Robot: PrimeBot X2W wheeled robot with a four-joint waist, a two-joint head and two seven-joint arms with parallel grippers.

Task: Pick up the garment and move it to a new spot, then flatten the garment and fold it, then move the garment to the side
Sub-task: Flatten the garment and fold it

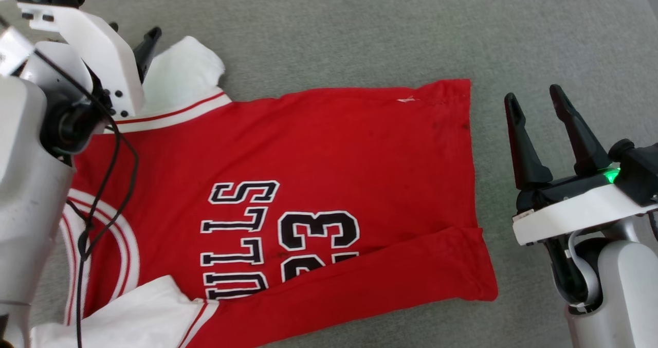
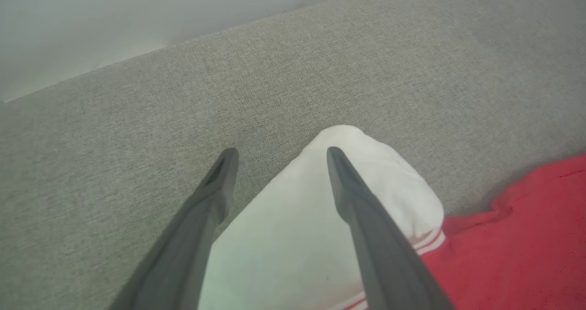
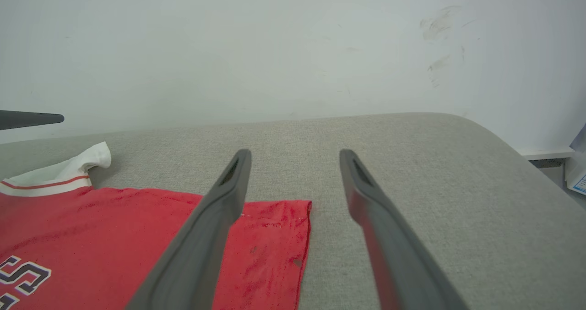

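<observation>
Left arm (image 1: 31, 147): pale forearm with a black cable, closest to the camera, filling the left edge and covering the collar area.
Left fingers (image 2: 281, 153): spread wide at the upper left, one over the white sleeve (image 1: 180, 70), one over the grey upholstered surface (image 1: 360, 29); no cloth pinched.
Garment (image 1: 334, 147): red jersey lying flat in the centre, long axis left to right, striped collar trim at the left, hem at the right.
Writing: black, white-outlined "ULLS" and "23", turned sideways with the "S" uppermost.
Hidden: the lower edge is folded up over the first letter and part of the "2".
Right fingers (image 1: 534, 95): wide apart and empty, right of the hem, apart from the cloth.
</observation>
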